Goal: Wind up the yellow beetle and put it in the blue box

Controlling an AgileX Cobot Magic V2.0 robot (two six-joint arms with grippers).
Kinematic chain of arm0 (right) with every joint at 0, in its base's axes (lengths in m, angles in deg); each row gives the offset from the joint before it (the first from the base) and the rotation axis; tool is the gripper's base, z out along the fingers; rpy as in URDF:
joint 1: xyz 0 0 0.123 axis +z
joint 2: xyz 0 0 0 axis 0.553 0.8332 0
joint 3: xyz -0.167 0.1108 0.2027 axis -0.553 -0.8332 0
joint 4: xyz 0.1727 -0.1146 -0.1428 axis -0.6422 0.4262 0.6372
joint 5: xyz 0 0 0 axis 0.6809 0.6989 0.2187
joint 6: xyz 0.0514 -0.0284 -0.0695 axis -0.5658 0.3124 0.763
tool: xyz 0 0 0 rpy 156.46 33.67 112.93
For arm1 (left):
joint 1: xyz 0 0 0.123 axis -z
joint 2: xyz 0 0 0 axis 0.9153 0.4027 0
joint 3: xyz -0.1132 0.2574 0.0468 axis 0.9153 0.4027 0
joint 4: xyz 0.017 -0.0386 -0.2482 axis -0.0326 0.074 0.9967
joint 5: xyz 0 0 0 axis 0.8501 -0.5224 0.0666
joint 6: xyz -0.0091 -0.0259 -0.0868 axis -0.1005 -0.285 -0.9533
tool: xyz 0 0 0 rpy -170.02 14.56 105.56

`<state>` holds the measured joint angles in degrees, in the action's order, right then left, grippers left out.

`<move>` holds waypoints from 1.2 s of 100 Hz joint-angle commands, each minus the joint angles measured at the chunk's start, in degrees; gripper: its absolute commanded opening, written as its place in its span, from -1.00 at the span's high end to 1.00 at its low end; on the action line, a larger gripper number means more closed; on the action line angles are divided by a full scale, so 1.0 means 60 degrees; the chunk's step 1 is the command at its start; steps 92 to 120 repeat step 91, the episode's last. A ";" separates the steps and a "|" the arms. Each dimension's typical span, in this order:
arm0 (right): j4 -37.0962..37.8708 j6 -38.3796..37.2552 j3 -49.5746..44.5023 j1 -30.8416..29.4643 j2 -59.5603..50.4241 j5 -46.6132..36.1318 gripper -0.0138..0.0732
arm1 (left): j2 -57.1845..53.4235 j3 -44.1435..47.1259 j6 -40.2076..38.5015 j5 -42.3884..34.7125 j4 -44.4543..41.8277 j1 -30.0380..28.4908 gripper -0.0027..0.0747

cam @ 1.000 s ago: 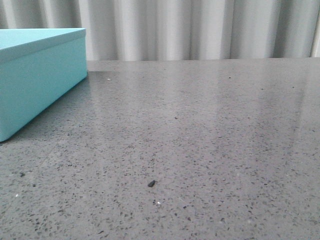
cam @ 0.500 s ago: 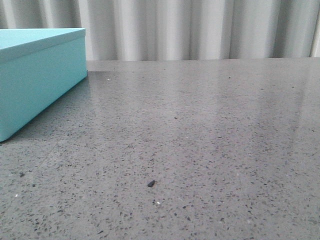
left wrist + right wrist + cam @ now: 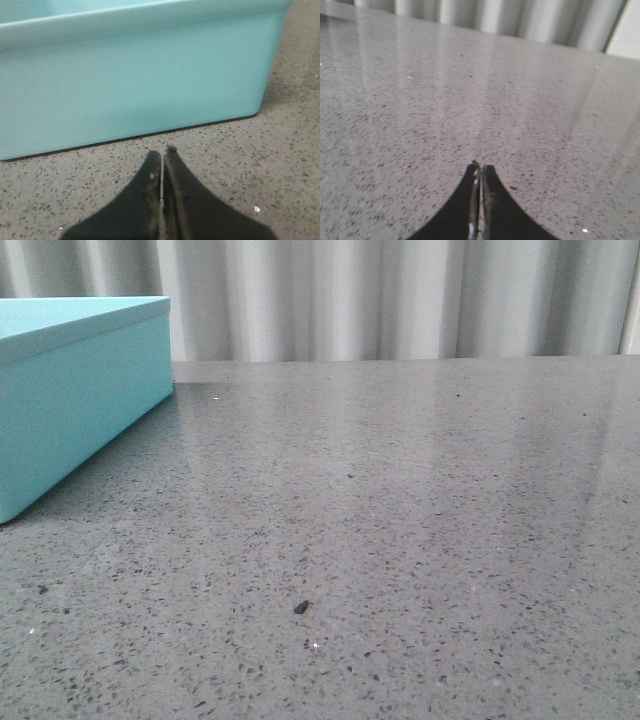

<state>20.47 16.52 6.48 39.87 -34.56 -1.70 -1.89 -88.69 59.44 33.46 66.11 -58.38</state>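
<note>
Beetle nowhere to be seen in any of the three views right now, so its spot can't be told. What we do have is the blue box, sitting at the far left of the speckled grey counter in the front view, its pale turquoise side running back toward the pleated grey curtain behind. One corner of the box points out over the counter, its top edge sharp and plain.

Over to the left wrist view: the left pincer hovers low over the counter, its two black fingers pressed together with only a hairline seam between them, holding nothing. The tips sit just short of the long wall of the box, which fills most of that view, its rounded bottom corner resting on the stone.

Right wrist view now: the right pincer is likewise closed tight, black fingers together, gripping nothing, low above bare speckled counter, with the curtain beyond the far edge.

A small dark speck lies on the counter near the front, well apart from the box.
</note>
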 commanded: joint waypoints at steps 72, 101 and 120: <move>0.0051 -0.0318 -0.0234 -0.0351 0.0170 0.1141 0.78 | -0.0303 0.0233 -0.0018 -0.0475 0.0155 -0.0020 0.99; 0.0051 -0.0318 -0.0234 -0.0351 0.0170 0.1141 0.78 | -0.0303 0.0233 -0.0018 -0.0475 0.0155 -0.0020 0.99; 0.0051 -0.0318 -0.0234 -0.0351 0.0170 0.1141 0.78 | -0.0303 0.0233 -0.0018 -0.0475 0.0155 -0.0020 0.99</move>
